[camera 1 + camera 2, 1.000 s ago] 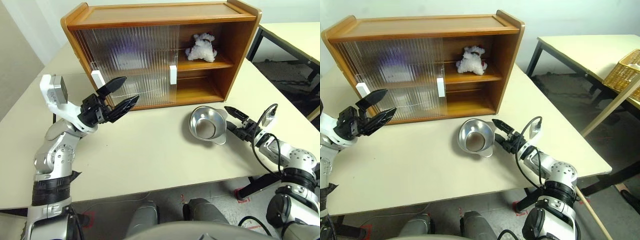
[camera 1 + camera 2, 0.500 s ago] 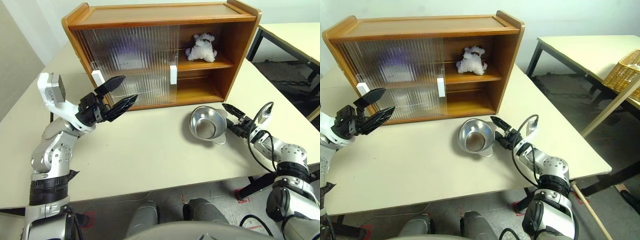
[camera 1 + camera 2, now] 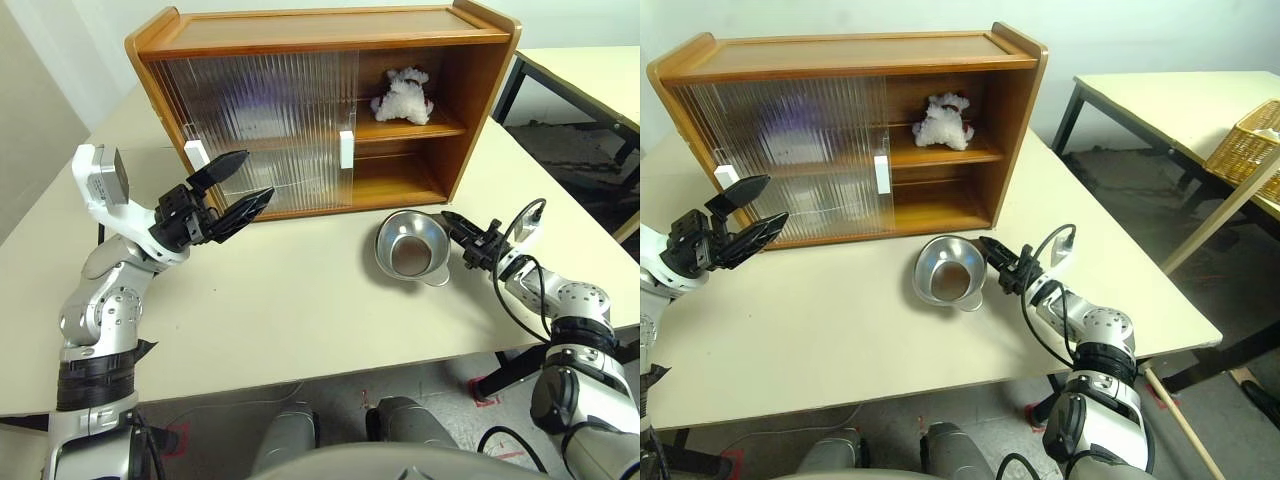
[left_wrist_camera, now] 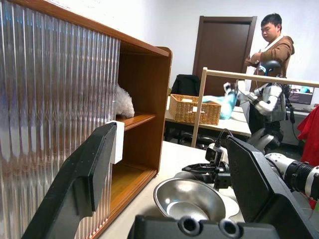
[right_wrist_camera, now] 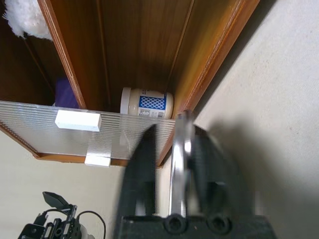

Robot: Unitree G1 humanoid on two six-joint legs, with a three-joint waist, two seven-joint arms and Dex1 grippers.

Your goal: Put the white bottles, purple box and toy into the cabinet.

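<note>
Gripping the rim of a silver bowl (image 3: 408, 249) at lower right of the left eye view, with the right tool (image 3: 455, 229) pinched shut on the thin metal edge; bowl resting on the pale surface (image 3: 290, 300) just in front of the cabinet (image 3: 320, 100). Hovering at left centre, the left tool (image 3: 243, 186) with both black fingers spread wide, holding nothing, tips near the white handle (image 3: 193, 156) of the ribbed sliding door (image 3: 260, 125). Sitting on the upper shelf at upper right, in the open part of the cabinet, the white toy (image 3: 403, 96). Lying behind the ribbed panel in the right wrist view, one white bottle (image 5: 147, 103) with a blue-printed label, and beside it a patch of purple, seemingly the purple box (image 5: 64, 92). Standing in the background of the left wrist view, a person (image 4: 271, 47).
</note>
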